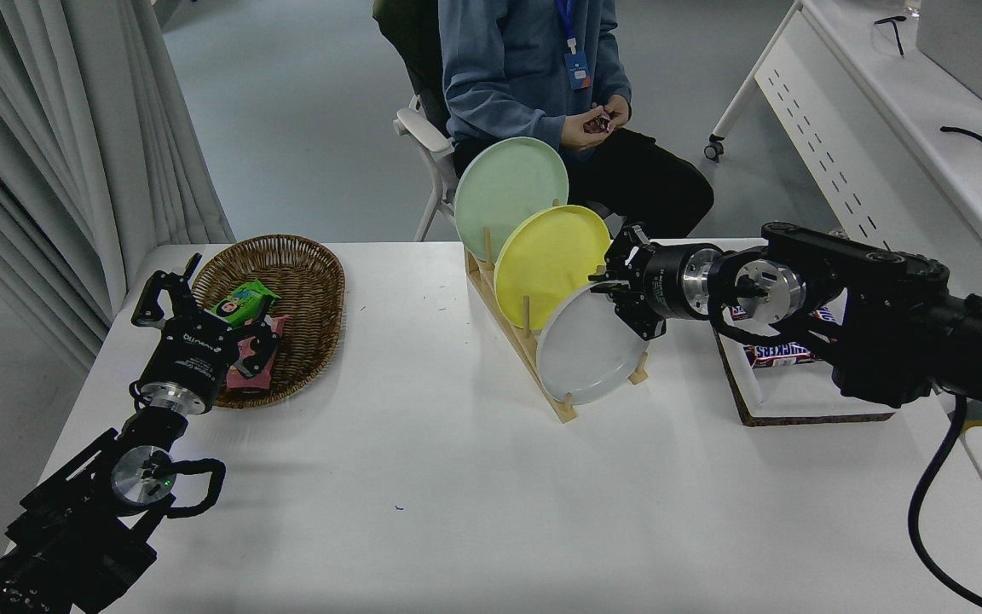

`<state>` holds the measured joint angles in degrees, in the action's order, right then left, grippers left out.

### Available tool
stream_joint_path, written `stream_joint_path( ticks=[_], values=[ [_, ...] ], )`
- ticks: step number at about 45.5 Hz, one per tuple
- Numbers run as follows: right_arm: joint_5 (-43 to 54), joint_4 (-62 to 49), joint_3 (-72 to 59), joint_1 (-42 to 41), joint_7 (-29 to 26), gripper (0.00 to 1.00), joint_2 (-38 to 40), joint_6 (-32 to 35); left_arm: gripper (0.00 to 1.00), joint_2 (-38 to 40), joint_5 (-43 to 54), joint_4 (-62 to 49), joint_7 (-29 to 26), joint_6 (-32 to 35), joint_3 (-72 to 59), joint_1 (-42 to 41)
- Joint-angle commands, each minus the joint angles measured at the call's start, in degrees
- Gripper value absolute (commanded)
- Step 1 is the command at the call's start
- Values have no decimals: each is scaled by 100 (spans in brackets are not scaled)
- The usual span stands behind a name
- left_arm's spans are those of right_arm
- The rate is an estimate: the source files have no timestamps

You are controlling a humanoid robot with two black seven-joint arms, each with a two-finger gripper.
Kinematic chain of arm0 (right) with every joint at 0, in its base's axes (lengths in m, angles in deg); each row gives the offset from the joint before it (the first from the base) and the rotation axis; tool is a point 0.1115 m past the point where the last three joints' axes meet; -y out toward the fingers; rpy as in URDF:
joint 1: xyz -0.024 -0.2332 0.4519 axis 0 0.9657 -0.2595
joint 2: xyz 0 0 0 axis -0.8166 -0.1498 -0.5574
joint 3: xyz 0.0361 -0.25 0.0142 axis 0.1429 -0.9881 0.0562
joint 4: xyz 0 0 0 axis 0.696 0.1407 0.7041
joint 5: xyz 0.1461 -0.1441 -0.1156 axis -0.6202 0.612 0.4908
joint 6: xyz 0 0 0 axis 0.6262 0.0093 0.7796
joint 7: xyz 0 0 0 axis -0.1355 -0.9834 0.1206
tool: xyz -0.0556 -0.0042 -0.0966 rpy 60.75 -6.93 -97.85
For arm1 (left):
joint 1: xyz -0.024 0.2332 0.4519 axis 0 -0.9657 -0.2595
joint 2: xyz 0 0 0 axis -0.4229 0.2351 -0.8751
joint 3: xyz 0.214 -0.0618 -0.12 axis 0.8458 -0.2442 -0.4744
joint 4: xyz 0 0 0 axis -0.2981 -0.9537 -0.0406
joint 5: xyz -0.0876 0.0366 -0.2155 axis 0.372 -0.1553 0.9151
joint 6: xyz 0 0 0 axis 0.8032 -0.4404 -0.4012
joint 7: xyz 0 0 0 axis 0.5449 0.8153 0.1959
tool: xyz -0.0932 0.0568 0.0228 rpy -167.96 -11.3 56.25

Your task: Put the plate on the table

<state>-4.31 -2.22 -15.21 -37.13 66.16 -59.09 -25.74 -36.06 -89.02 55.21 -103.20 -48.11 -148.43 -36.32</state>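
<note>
The pale grey-white plate (585, 354) stands on edge in the front slot of a wooden rack (542, 367) on the white table (457, 495). A yellow plate (546, 260) and a mint-green plate (508, 183) stand behind it. My right gripper (616, 286) reaches in from the right and is at the grey plate's upper right rim. Its fingers are nearly closed, one above and one below that edge. My left gripper (210, 311) is parked at the lower left, open, over the near edge of a wicker basket.
The wicker basket (303, 273) holds snack packets at the left. A cork-edged tray (798, 401) with a Snickers bar lies under my right arm. A person sits at the far side behind the rack. A white desk (883, 128) stands at the right.
</note>
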Motion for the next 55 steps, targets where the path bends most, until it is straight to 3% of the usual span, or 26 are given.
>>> stream_joint_path(
  ticks=[1, 20, 39, 55],
  values=[
    [0, 1, 9, -4, -2, 2, 12, 108, 100, 0, 0, 5, 0, 0, -3, 8],
    [0, 19, 26, -56, -2, 0, 73, 116, 100, 0, 0, 5, 0, 0, -3, -1],
    [-79, 159, 334, -637, -10, 0, 978, 582, 100, 0, 0, 5, 0, 0, -3, -1],
    [-930, 677, 1220, 241, -72, 0, 1304, 661, 100, 0, 0, -3, 0, 0, -3, -1]
  ],
)
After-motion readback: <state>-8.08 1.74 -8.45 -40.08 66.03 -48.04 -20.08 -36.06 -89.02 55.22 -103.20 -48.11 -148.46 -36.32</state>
